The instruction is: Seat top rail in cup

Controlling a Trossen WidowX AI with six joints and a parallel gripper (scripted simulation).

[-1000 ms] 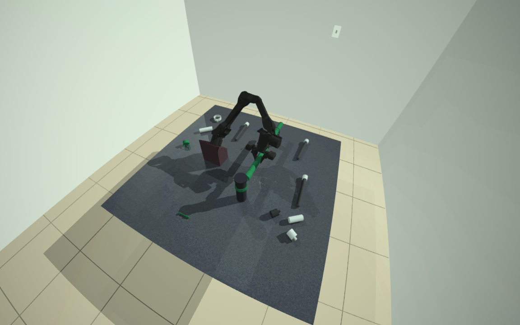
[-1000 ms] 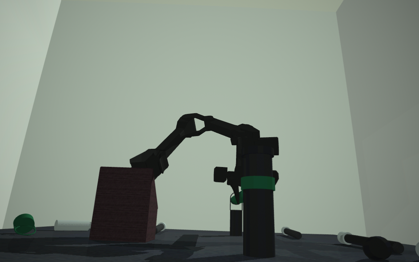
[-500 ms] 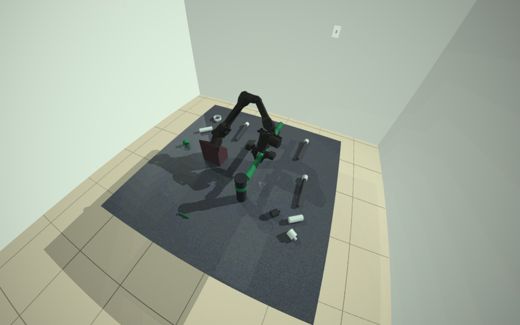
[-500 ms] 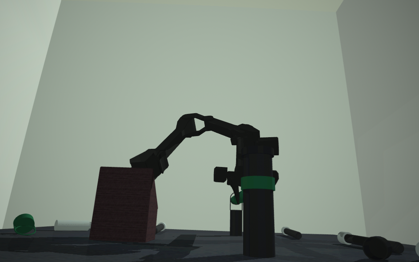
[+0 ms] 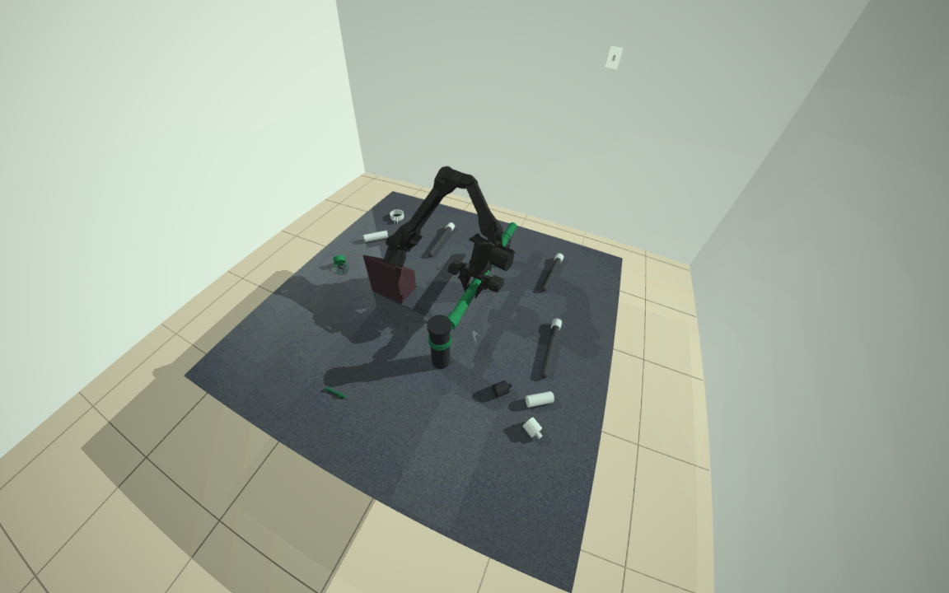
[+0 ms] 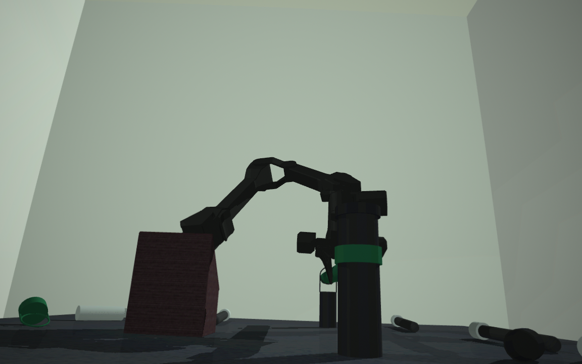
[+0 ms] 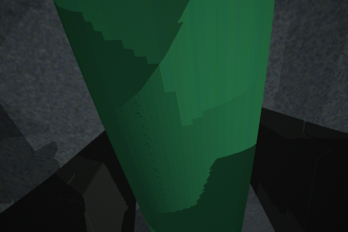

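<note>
Desk: Who holds what, and why?

Operator: Pictured at work, my pincer [image 5: 474, 284] [image 6: 329, 272] [image 7: 179, 119] grips the green rail [image 5: 466, 296] [image 6: 327, 277] [image 7: 203, 80] partway along, beyond the big post [image 5: 439, 358] [image 6: 359, 307]. I judge that hold is there to steer the cut end towards the post while the loop [image 6: 320, 281], on a smaller post [image 6: 327, 310] behind the big one, bears the far stretch.

Desk: Is it seated?

Operator: I cannot tell. The rail's near end meets the big post's side in the top view, but I cannot make out the cup's mouth. The green brace band [image 5: 439, 344] [image 6: 358, 255] rings the big post below its cap [image 5: 439, 323], presumably kept high so the cup lines up. My next move would be a straight push postward, then release; a crooked one might drag the band down.

Desk: And the count?

Operator: One rail, one band on the big post, two upright posts. Lying on the bench [image 5: 433, 435] [image 6: 261, 351] around the big post: three dark rods [image 5: 550, 352] with white ends, two white cylinders [image 5: 539, 399], one on either side of it.
</note>
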